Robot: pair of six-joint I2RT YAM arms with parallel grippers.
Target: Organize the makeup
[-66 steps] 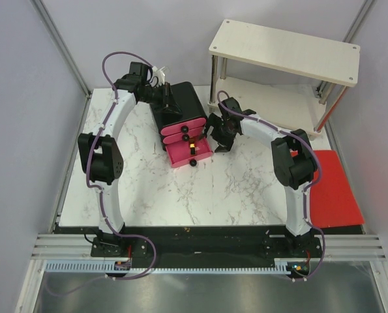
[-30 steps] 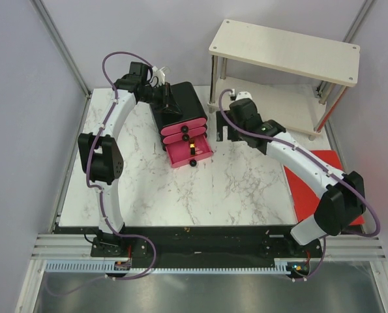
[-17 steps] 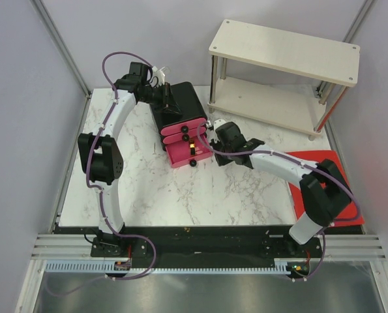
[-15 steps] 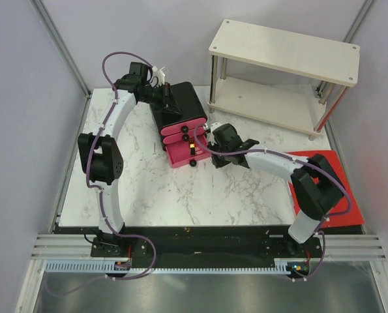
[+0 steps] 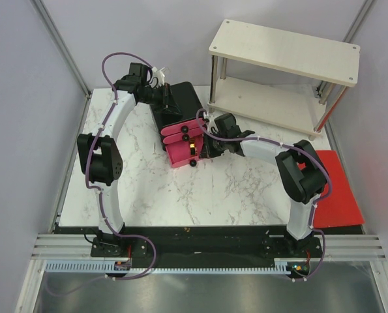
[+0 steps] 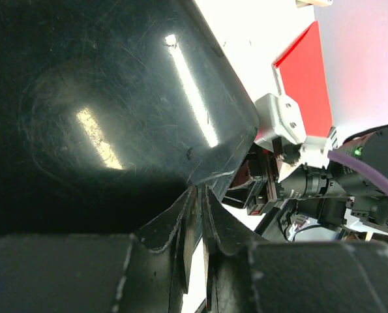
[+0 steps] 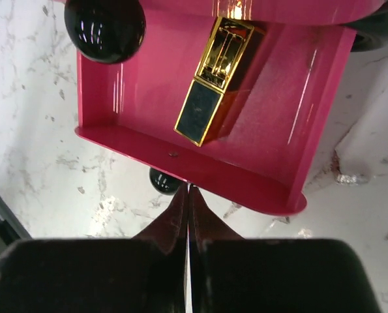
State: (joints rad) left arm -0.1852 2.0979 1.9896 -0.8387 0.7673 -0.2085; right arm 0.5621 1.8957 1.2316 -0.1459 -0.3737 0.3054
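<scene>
The black box (image 5: 184, 98) with three pink drawers stands at the table's back. Its bottom drawer (image 5: 179, 155) is pulled out, and a gold-black tube (image 5: 191, 147) lies inside it. In the right wrist view the tube (image 7: 216, 81) lies slantwise on the pink drawer floor (image 7: 148, 98). My right gripper (image 7: 188, 189) is shut and empty, its tips against the drawer's front edge beside the black knob (image 7: 164, 181). My left gripper (image 6: 197, 194) is nearly shut on the top of the box (image 6: 102, 98), near its front edge. No other makeup shows.
A two-level wooden shelf (image 5: 285, 49) stands at the back right. A red mat (image 5: 337, 195) lies at the table's right edge. An upper drawer's black knob (image 7: 105, 26) sits above the open drawer.
My right arm shifted a little and turned beside the open drawer, and its jaws closed. The left arm has kept still on the box.
</scene>
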